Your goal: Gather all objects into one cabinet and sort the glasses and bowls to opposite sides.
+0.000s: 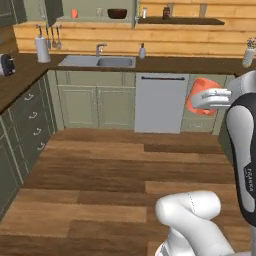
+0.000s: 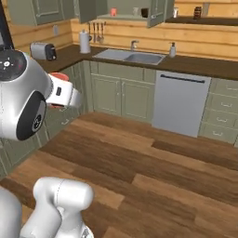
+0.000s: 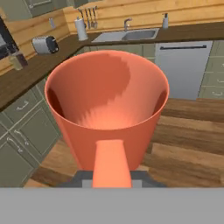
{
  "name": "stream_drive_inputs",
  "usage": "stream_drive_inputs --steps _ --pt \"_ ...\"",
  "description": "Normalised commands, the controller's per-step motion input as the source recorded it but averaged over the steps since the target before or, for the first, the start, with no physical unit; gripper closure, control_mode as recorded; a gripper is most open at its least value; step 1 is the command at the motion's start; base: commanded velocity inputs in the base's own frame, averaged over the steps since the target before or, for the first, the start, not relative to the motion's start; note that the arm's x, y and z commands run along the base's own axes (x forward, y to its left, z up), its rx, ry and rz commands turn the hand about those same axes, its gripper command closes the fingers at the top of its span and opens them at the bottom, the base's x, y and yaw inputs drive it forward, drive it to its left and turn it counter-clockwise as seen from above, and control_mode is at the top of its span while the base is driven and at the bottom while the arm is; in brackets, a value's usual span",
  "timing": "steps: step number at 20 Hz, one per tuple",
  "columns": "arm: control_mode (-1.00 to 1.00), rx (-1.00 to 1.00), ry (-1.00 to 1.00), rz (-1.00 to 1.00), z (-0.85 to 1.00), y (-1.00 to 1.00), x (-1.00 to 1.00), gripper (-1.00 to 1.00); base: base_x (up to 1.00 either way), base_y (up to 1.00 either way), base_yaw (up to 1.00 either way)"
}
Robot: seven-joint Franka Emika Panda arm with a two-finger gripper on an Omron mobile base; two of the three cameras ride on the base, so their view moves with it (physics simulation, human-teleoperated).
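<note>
I've got pincer (image 3: 111, 177) clamped on orange-red cup (image 3: 107, 109) by its handle, upright mid-air for carrying twd open cabinet (image 1: 90, 20) at 11 o'clock w/ bowl (image 1: 117, 13).

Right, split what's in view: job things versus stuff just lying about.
Job things: orange-red cup shut in the gripper; second orange-red cup, beige cup, dark bowl in the open wall cabinet.
Lying about: toaster, paper-towel roll, soap bottle.
</note>
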Motion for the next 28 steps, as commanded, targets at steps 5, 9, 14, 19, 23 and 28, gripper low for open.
stream_drive_inputs --steps 5,9,14,19,23,28 --pt "1.00 0.00 0.00 0.00 0.00 0.00 0.00 1.00 1.00 0.93 -0.53" --pt "1.00 0.00 0.00 0.00 0.00 0.00 0.00 1.00 1.00 1.00 -0.34" --pt "1.00 0.00 0.00 0.00 0.00 0.00 0.00 1.00 1.00 1.00 -0.09" --pt "1.00 0.00 0.00 0.00 0.00 0.00 0.00 1.00 0.61 0.81 0.12" --pt "1.00 0.00 0.00 0.00 0.00 0.00 0.00 1.00 0.99 0.92 0.01" --pt "1.00 0.00 0.00 0.00 0.00 0.00 0.00 1.00 1.00 0.38 -0.01"
